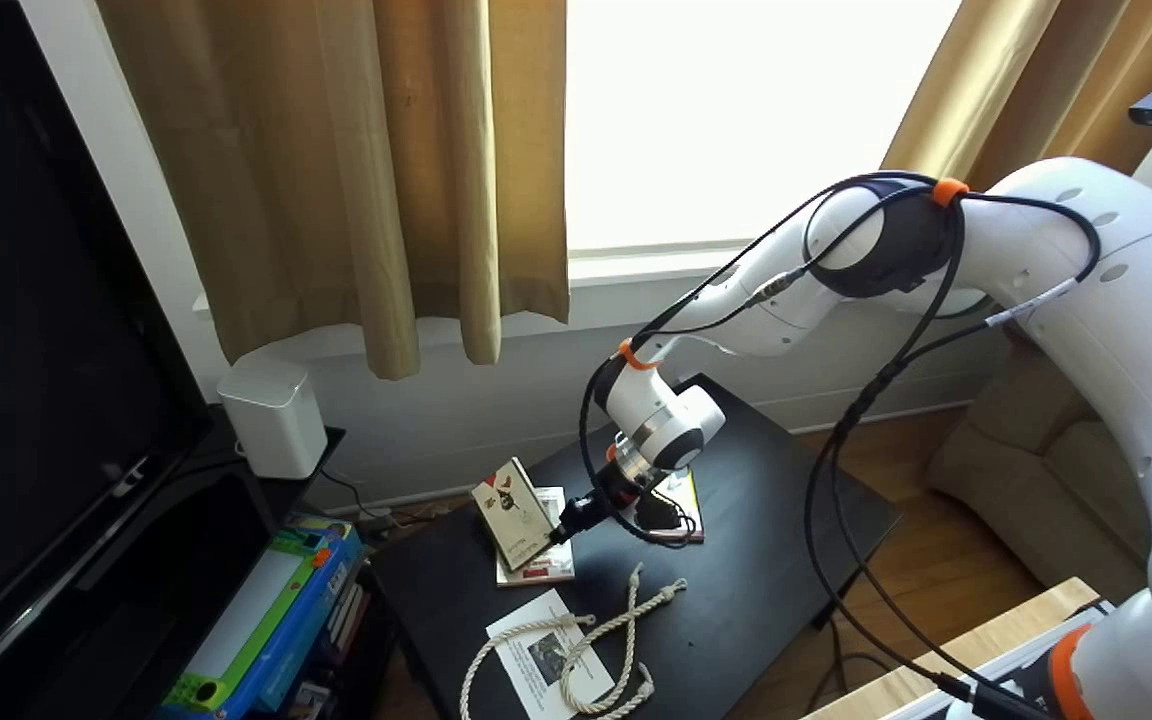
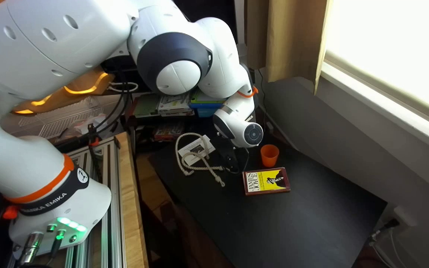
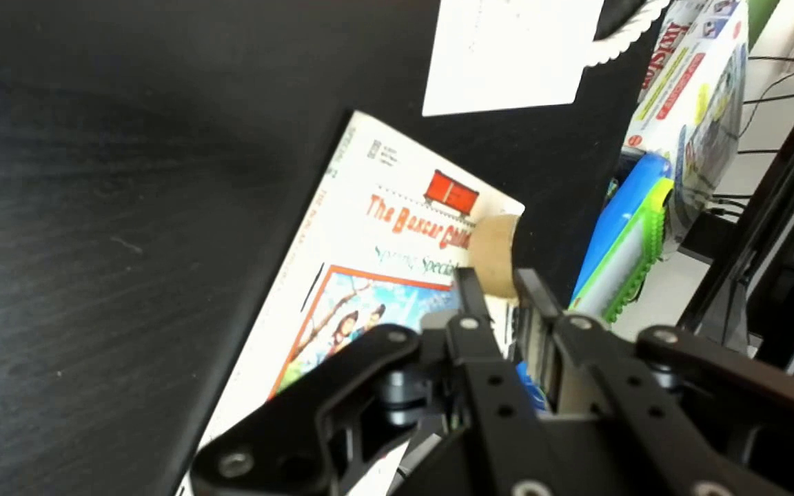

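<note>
Your black metal two-finger gripper (image 3: 497,284) clamps a thin rectangular cream book (image 1: 514,512), tilted over the rectangular white paperback (image 3: 342,296) on the black table (image 1: 766,520): grip made, release not yet done, contact beneath unclear.

Robot arm (image 1: 1011,235), bent at mid-length and extended, as seen in both exterior views. The gripper (image 3: 497,279), at the arm's outer end, slants downward; its two fingers (image 3: 471,296) lie nearly parallel, drawn close together in a grip. Just above and behind the fingers, the wrist (image 1: 671,425); farther up, the forearm (image 1: 761,300), rising obliquely to the elbow (image 1: 891,235), well above them. Farthest from the fingers, the base (image 2: 65,208), with its indicators (image 2: 72,225) lit green.
</note>
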{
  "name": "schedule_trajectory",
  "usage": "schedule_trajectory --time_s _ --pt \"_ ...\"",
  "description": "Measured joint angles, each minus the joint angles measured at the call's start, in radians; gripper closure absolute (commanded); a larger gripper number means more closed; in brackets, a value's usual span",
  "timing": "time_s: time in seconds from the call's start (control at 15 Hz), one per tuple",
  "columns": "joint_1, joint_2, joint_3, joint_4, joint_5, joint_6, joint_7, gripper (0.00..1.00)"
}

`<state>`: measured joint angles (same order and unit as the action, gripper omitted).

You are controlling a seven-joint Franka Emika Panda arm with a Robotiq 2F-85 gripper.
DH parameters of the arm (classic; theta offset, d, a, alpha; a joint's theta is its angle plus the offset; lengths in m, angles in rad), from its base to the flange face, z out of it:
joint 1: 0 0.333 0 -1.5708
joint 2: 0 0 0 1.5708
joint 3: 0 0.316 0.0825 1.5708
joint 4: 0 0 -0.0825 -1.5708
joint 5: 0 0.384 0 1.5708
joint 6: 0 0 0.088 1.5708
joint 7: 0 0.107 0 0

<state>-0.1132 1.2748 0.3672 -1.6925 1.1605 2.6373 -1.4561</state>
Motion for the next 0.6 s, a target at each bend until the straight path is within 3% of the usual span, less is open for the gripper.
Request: schedule_trajectory --time_s 0.27,0.6 --pt "-0.097 -0.002 0.075 -0.04 0.087 0.023 -0.169 0.96" --pt "-0.175 -0.002 0.107 -0.095 0.132 0.023 -0.221 0.96"
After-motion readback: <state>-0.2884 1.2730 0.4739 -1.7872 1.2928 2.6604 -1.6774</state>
